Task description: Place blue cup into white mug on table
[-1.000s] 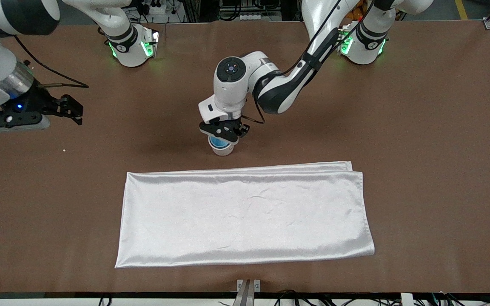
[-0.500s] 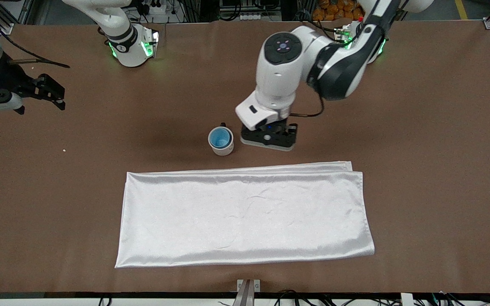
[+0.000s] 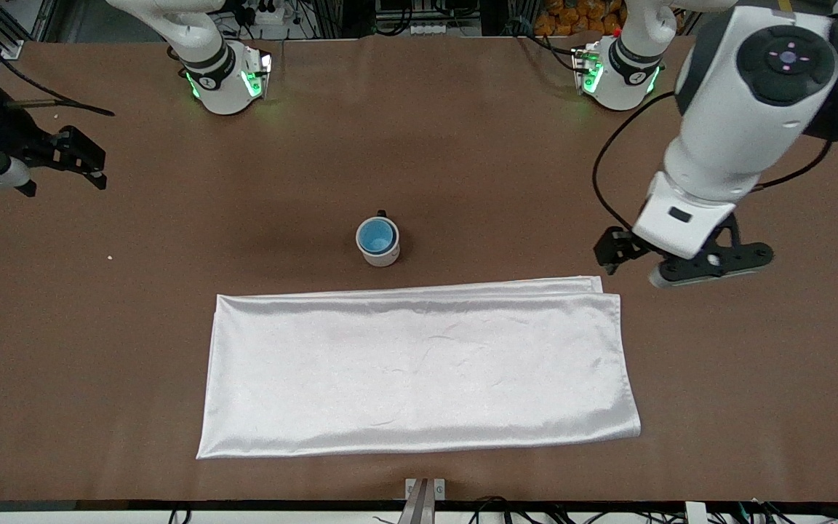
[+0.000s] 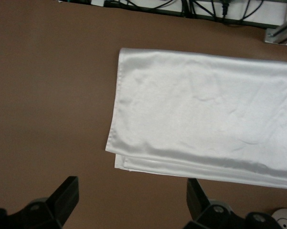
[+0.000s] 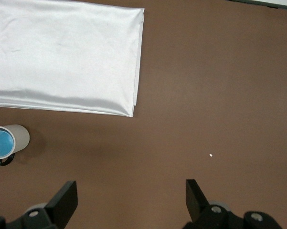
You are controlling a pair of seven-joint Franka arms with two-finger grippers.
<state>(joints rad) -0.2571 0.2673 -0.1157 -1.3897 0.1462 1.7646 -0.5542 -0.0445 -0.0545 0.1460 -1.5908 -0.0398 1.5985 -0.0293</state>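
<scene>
Cup: blue cup (image 3: pixel 377 235) sits upright inside the white mug (image 3: pixel 380 251), blue rim showing just within the white one, and nothing grips it.
Mug: it stands on the table (image 3: pixel 463 145) just beside the long edge of the white cloth (image 3: pixel 419 367), on the edge farther from the front camera, with its black handle (image 3: pixel 381 214) pointing away from the cloth.
Left gripper: the left gripper (image 3: pixel 670 256) hangs over bare table off the cloth's corner toward the left arm's end, well apart from the mug; its wrist view shows both fingers (image 4: pixel 62 198) spread wide with nothing between them.
Right gripper: the right gripper (image 3: pixel 73 156) is up over the right arm's end of the table, also well apart from the mug, fingers (image 5: pixel 62 200) spread wide and empty; this arm looks to be waiting.
Key relation: from the left gripper, the mug lies along the cloth's edge toward the middle of the table; neither gripper is clearly the closer one to it.
Long axis: cup and mug share one vertical axis, so any re-grasp would have to come from straight above.
Progress: by my reading the placing is done, since the cup is seated and both grippers are clear of the mug.
Next: likely nothing but parking the arms.
Risk: small; only a sweep across the mug could tip it.
</scene>
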